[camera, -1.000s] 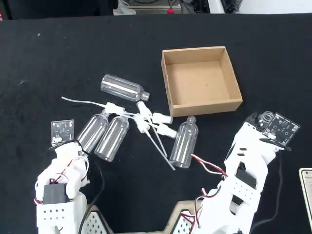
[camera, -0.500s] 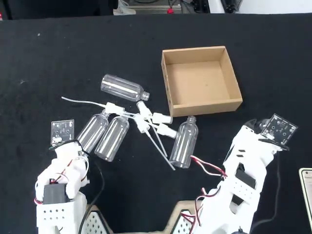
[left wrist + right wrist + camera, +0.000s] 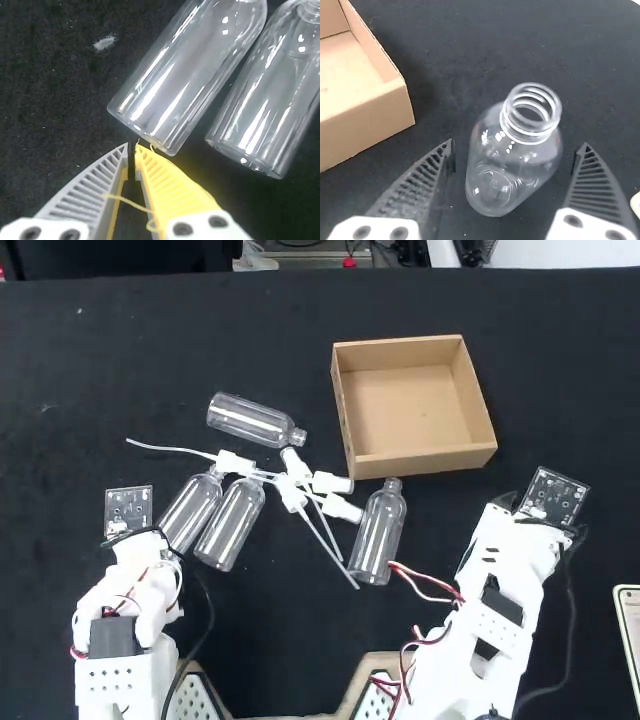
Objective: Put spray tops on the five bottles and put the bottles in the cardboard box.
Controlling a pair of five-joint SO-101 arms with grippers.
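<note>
High view looks down on a black table point(image 3: 100, 360). A brown cardboard box point(image 3: 420, 458) sits open near the far side, and its floor is bare. Four clear plastic bottles lie on their sides with open necks. The lone bottle point(image 3: 255, 422) lies beside the box. The outer twin bottle point(image 3: 192, 508) and the inner twin bottle point(image 3: 232, 522) lie side by side, close to the left arm point(image 3: 130, 600). The near bottle point(image 3: 378, 535) lies just in front of the box. A heap of white spray tops with thin tubes point(image 3: 332, 481) lies in the middle, between the bottles.

Left wrist view shows the left tool point(image 3: 132, 152) pinched closed with nothing in it. Its tip is right at the flat bottom of the outer twin bottle point(image 3: 185, 75). The inner twin bottle point(image 3: 265, 95) lies just beside that one.

Right wrist view shows the right tool point(image 3: 517, 145) spread wide. A fifth clear bottle point(image 3: 512, 165) stands upright between its two black fingers point(image 3: 420, 180), apart from both. Its round ridged neck points up. A corner of the box point(image 3: 365, 100) is near it.
</note>
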